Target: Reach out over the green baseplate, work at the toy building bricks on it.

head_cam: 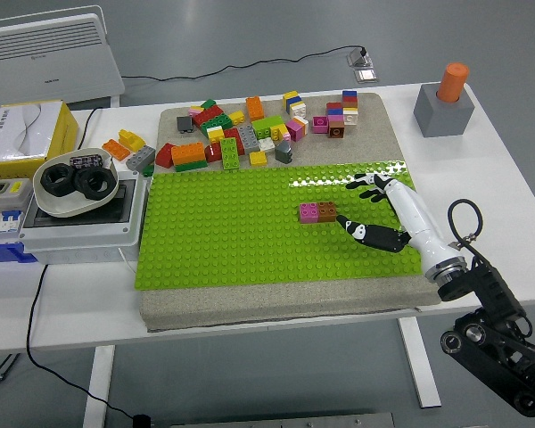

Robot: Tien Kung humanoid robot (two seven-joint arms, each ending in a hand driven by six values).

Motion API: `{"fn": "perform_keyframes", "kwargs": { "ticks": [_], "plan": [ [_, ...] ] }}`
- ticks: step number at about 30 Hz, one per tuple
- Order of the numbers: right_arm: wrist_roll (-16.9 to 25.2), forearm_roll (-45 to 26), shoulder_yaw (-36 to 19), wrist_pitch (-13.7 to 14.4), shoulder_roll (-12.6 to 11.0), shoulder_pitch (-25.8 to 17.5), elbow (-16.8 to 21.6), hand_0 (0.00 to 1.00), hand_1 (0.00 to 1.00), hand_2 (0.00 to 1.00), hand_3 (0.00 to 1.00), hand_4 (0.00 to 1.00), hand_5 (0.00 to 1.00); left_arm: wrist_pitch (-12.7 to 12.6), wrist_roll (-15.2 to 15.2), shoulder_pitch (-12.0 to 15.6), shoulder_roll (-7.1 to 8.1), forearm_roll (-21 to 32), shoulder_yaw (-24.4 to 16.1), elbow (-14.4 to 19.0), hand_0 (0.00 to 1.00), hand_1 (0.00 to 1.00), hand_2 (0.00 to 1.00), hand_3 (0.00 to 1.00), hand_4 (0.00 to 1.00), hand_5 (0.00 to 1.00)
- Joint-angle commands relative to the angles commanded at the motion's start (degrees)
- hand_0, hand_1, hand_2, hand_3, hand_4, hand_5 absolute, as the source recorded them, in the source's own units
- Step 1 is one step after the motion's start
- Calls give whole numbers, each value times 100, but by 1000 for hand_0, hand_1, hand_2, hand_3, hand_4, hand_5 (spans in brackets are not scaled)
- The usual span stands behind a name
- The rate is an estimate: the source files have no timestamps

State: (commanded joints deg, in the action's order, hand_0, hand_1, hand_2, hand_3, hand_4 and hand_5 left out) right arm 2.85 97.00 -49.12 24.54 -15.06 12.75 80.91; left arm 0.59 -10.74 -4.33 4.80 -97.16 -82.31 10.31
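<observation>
Your right hand (374,214) spread, holding nothing, thumb tip just beside brick pair (317,212) at its 4 o'clock. Pair sits mid-baseplate (214,241), right of centre. Likely light, rigid, stud-locked: pinch long sides, then lift.

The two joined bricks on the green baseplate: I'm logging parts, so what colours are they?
Pink on the left, brown on the right, in the head view: joined bricks on the green baseplate.

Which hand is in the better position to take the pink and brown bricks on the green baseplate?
The right hand. It is open over the green baseplate, its thumb tip nearly at the pink and brown bricks. The left hand is not in view.
</observation>
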Motion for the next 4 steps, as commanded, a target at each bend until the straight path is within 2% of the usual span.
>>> {"fn": "perform_keyframes", "kwargs": {
  "ticks": [4],
  "plan": [
    [19, -21, -2, -14, 1, -1, -6, 562, 509, 661, 648, 700, 286, 2, -2, 0, 1, 10, -2, 0, 746, 657, 587, 721, 790, 964]
  ]
}}
